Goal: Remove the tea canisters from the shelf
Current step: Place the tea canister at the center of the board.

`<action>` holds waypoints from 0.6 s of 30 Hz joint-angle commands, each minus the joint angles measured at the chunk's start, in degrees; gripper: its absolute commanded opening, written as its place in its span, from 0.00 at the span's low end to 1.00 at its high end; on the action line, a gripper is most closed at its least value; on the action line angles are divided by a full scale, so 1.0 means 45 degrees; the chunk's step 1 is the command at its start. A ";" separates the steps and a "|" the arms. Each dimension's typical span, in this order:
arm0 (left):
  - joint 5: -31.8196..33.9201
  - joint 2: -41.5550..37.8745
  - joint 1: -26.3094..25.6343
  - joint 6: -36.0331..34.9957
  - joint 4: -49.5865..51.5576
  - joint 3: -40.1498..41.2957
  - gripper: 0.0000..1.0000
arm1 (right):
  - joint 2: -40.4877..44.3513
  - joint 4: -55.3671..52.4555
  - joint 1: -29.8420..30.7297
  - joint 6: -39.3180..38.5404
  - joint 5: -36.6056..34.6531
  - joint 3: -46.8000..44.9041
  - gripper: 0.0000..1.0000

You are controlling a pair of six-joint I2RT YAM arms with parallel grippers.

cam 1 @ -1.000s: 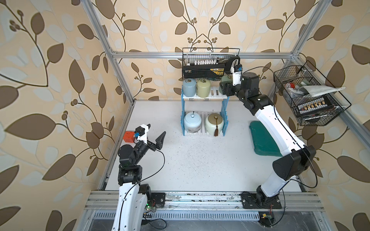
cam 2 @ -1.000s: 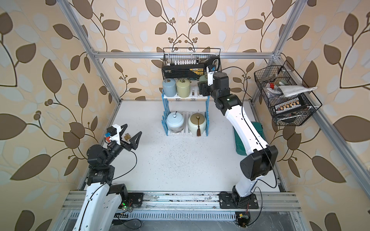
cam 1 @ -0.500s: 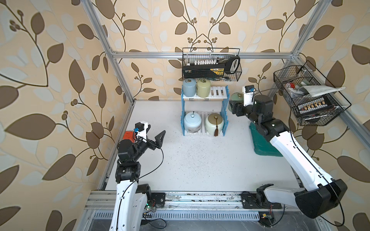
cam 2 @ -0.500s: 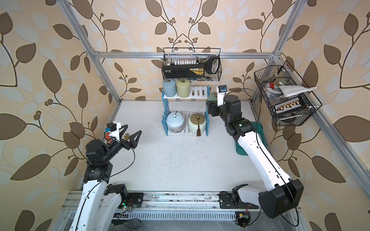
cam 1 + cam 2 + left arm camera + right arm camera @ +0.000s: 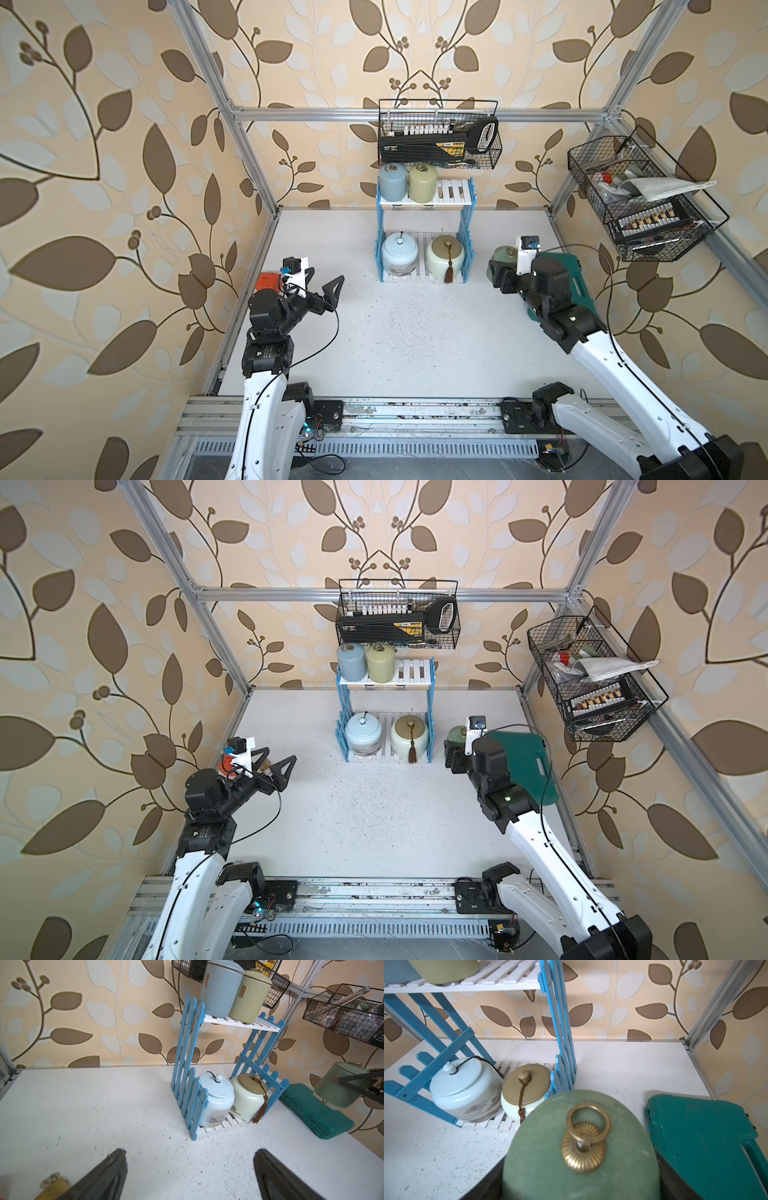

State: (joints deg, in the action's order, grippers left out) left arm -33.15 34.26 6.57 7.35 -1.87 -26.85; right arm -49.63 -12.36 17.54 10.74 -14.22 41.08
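Observation:
The shelf [image 5: 455, 192] stands at the back wall. A blue-grey canister [image 5: 392, 181] and a yellow-green canister [image 5: 422, 182] sit on its top board. On the bottom board sit a pale blue squat canister [image 5: 400, 252] and a cream canister with a brown tasselled lid [image 5: 445, 254]. My right gripper [image 5: 500, 270] is shut on the sage green canister [image 5: 581, 1147]. It holds the canister tilted, off the table, just right of the shelf. My left gripper [image 5: 322, 286] hangs open with nothing in it at the table's left, apart from the shelf.
A teal case [image 5: 575, 270] lies on the table under and behind my right arm. Black wire baskets hang on the back wall [image 5: 438, 141] above the shelf and on the right wall [image 5: 640, 199]. An orange box [image 5: 268, 281] and a brass padlock [image 5: 52, 1186] lie near my left gripper.
My right arm has pulled the sage green canister off the shelf's top board and brought it down and forward to the shelf's right side. The left arm has barely moved.

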 commanded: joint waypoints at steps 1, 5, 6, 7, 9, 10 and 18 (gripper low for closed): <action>0.0100 -0.0016 0.0239 0.0009 -0.0740 -0.0019 0.99 | 0.1323 0.1358 -0.0030 0.0611 -0.0916 -0.0879 0.00; 0.0025 0.0018 0.0380 0.0016 -0.0620 -0.0061 0.99 | 0.2318 0.1582 -0.0031 0.1132 -0.1058 -0.2280 0.00; 0.0022 0.0033 0.0434 0.0073 -0.0638 -0.0050 0.99 | 0.2438 0.1674 -0.0031 0.1232 -0.1066 -0.2554 0.00; 0.0003 0.0057 0.0500 0.0116 -0.0639 -0.0059 0.99 | 0.2540 0.1763 -0.0031 0.1362 -0.1113 -0.2825 0.00; -0.0032 0.0096 0.0608 0.0185 -0.0586 -0.0079 0.99 | 0.2715 0.1824 -0.0030 0.1551 -0.1306 -0.3224 0.00; -0.0046 0.0116 0.0652 0.0198 -0.0564 -0.0068 0.99 | 0.2845 0.1857 -0.0031 0.1605 -0.1417 -0.3413 0.00; -0.0076 0.0534 0.0862 0.0153 0.0622 -0.0465 0.99 | 0.3982 0.2576 -0.0031 0.2265 -0.2028 -0.4897 0.00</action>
State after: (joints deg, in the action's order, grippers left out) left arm -33.12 35.90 9.80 7.66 -0.51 -26.92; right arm -33.89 -8.62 17.50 18.55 -20.51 19.57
